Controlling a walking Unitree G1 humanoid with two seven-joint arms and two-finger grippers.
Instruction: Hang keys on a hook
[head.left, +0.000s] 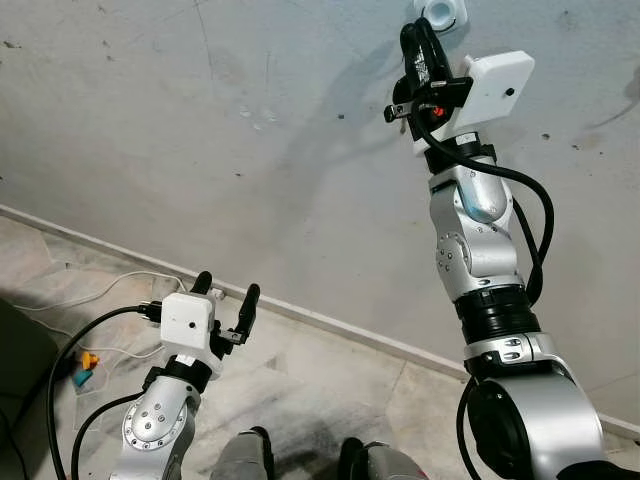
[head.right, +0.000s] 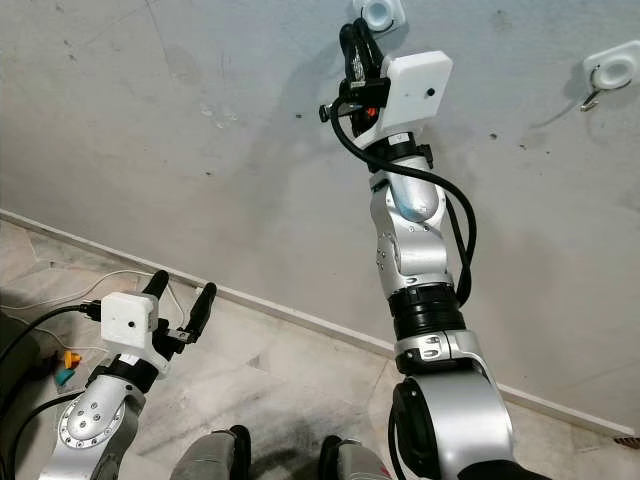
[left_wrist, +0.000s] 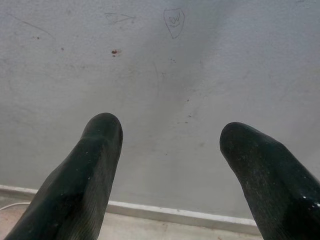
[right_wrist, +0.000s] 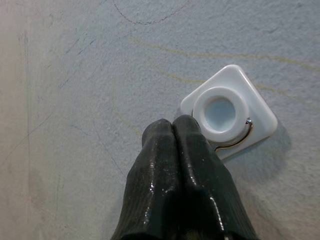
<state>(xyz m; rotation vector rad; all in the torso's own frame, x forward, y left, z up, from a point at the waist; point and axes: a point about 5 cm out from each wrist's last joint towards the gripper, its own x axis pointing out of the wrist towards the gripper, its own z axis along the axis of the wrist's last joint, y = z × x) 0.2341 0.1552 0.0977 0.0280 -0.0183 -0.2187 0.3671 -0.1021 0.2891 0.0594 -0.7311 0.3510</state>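
At upper centre of the frame, right gripper (right_wrist: 172, 127) reaches the wall, jaws pressed together, nothing visibly held, touching the white hook (right_wrist: 229, 113). Keys not discernible. Second hook (head.right: 608, 68) upper right — right eye view alone. Left gripper (head.left: 227, 295) low, jaws spread, empty — bare wall ahead.

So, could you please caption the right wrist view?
Right gripper, jaws pressed shut, beside a white wall hook on grey plaster.

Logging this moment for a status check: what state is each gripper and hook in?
Right gripper: shut, raised to the wall, tips beside a hook; no keys visible.
Left gripper: open, empty, held low.
Hook: on wall, wire bare where visible.
Second hook: on wall, bare.
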